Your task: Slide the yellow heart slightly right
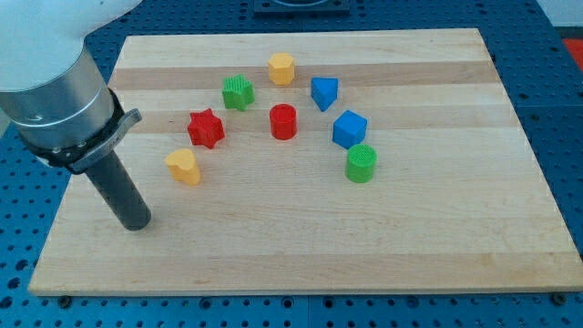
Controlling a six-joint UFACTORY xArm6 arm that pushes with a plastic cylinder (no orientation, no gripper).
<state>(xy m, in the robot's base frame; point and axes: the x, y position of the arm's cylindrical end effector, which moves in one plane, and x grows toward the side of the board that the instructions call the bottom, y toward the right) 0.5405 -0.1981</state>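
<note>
The yellow heart (pixel 183 168) lies on the wooden board (pixel 410 246) at the view's left. My tip (pixel 136 221) rests on the board below and to the left of the yellow heart, a short gap apart from it. A red star (pixel 206 128) sits just above and right of the heart. The rod rises up to the view's top left into the arm's grey body.
Other blocks form an arc across the board's upper middle: a green star (pixel 238 92), a yellow hexagon (pixel 281 68), a red cylinder (pixel 283 121), a blue triangle-like block (pixel 323 93), a blue cube (pixel 349 129) and a green cylinder (pixel 362 163).
</note>
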